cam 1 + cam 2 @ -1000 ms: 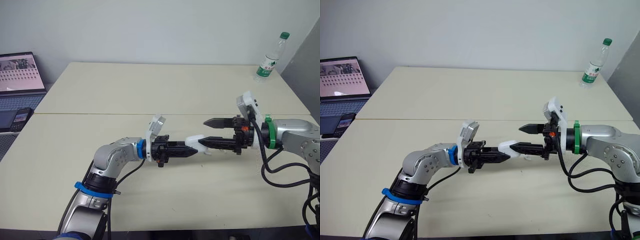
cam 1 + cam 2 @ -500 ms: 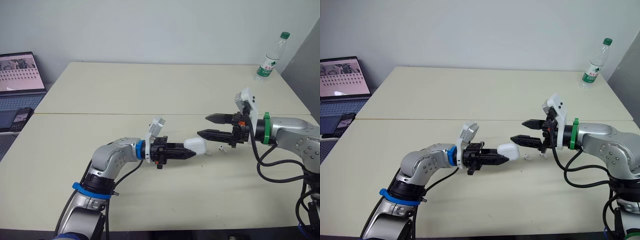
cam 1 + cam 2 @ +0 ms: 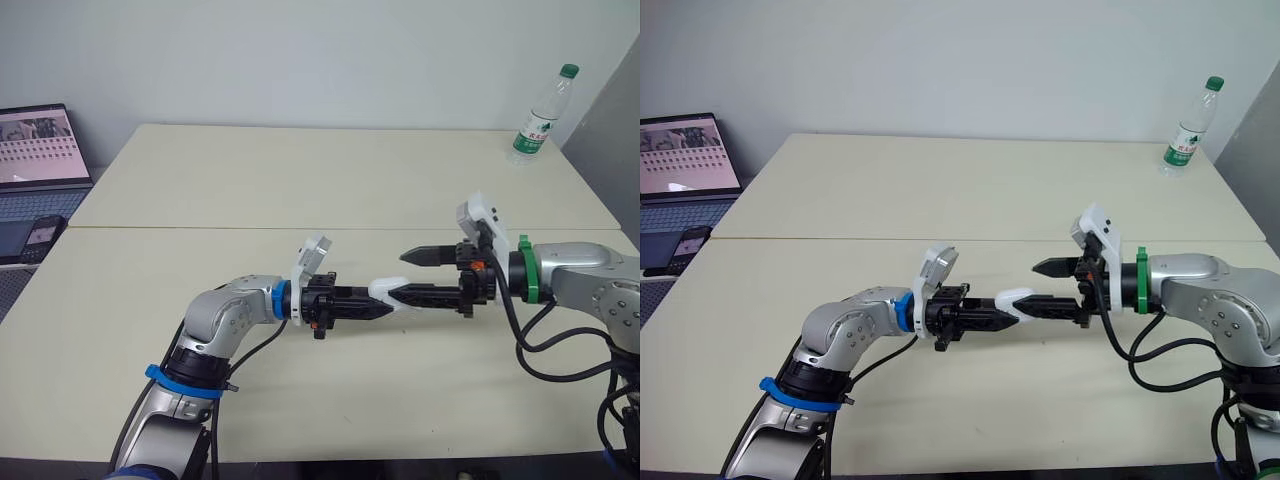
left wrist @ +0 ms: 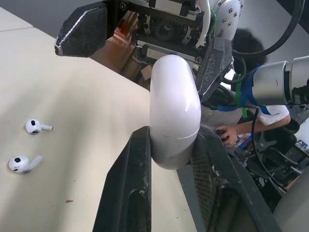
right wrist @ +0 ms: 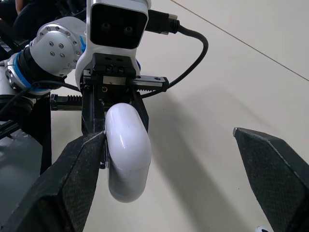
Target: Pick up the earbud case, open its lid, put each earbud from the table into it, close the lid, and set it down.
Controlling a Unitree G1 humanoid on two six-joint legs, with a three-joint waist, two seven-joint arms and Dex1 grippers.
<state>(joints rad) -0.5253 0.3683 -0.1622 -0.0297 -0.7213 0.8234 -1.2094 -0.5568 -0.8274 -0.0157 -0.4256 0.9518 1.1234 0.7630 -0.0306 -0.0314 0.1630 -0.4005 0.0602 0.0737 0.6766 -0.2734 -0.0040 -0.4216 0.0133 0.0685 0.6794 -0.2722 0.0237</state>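
Earbud case, glossy white, lid closed, sits clamped in our left gripper; our right gripper gapes around it, over mid-table.

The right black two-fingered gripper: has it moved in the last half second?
Yes. The right gripper slid leftward, away from the green-capped plastic bottle, up to the white earbud case.

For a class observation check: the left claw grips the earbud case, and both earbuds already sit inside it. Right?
No. The left claw does grip the earbud case, but both earbuds lie on the table, as the left wrist view shows.
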